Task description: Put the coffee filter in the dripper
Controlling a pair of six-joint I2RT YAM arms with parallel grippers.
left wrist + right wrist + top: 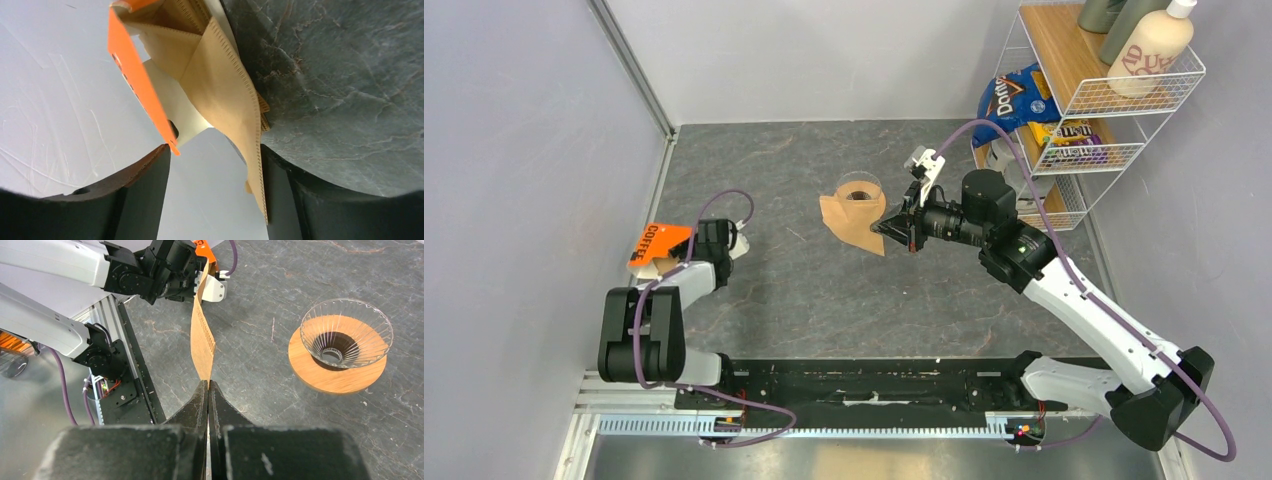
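Over worktop ctr, top view: R jaws clenched on the coffee filter (852, 222), held flat and off the surface, on the near side of the dripper (860, 189). The two overlap in this view; contact can't be told here.
L side, top view: L jaws at the orange packet (658, 246) marked COFFEE, by the L wall, well apart from the dripper.
L wrist view: L jaws stand apart, released. Packet mouth and spare filters (225, 95) lie between them, one paper edge running along the inner face of a finger (295, 200). No pinch seen.
R wrist view: filter (202, 340) seen edge-on, gripped at its near tip. Dripper (345, 335) upright to one side, clear of the paper, glass cone empty, wooden collar (310, 375) flat on the worktop.
Step in hand (judged): carry filter over cone mouth, lower it in.
Method (judged): paper is flat, not opened. Aim tip at ctr hole, descend plumb, let go only once it sits against the ribs. Thin paper will flex and may catch the rim; a sideways brush could shove the light dripper.
Progress (judged): filter lifted, not yet in.
Surface: worktop (824, 300) dark grey, stone-look, veined, matt.
Room: plain pale walls (524, 150); wire rack (1144, 95) far R w/ snack bags (1014, 100) and bottles (1159, 45).
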